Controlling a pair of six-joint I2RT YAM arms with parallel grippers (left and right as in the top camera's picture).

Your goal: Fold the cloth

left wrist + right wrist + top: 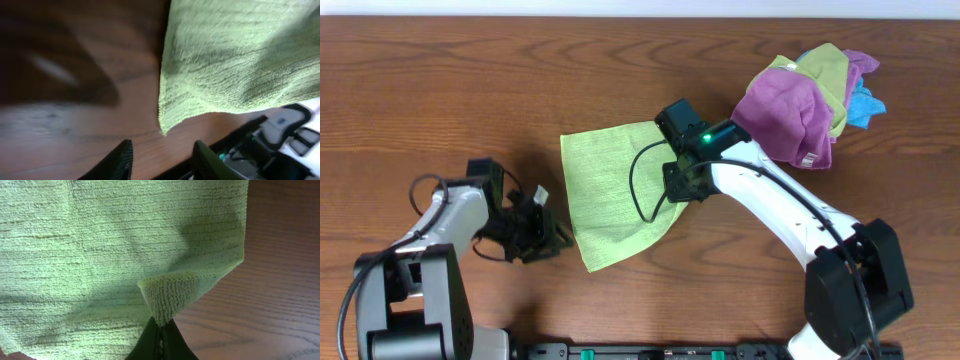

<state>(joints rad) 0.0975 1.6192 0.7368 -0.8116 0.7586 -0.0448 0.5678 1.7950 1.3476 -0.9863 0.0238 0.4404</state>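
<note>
**A:** Well, where does the fold stand?

**B:** I'd judge it is only starting. The pale green terry cloth (pixel 610 195) lies spread in a single layer at the middle of the brown wooden table (pixel 470 90), with no crease across it yet.

**A:** And the right gripper (pixel 161 336)?

**B:** It sits at the cloth's 4 o'clock corner. In the wrist view its fingers are pressed together on that corner, which stands up off the wood with a small flap curled over.

**A:** The left gripper (pixel 542 232)?

**B:** At about 8 o'clock from the cloth, just beside its near corner but not touching it. Its dark fingers (pixel 121 161) are spread and hold nothing.

**A:** So what does the next move call for?

**B:** Probably bringing the left gripper to the cloth's 7 o'clock corner to grasp it, while the right holds still. The left one could pin or lift the 7 o'clock corner to keep the edges square.

**A:** Anything in the way?

**B:** A heap of purple, green and blue cloths (pixel 805 100) lies at 2 o'clock, apart from this one.
</note>
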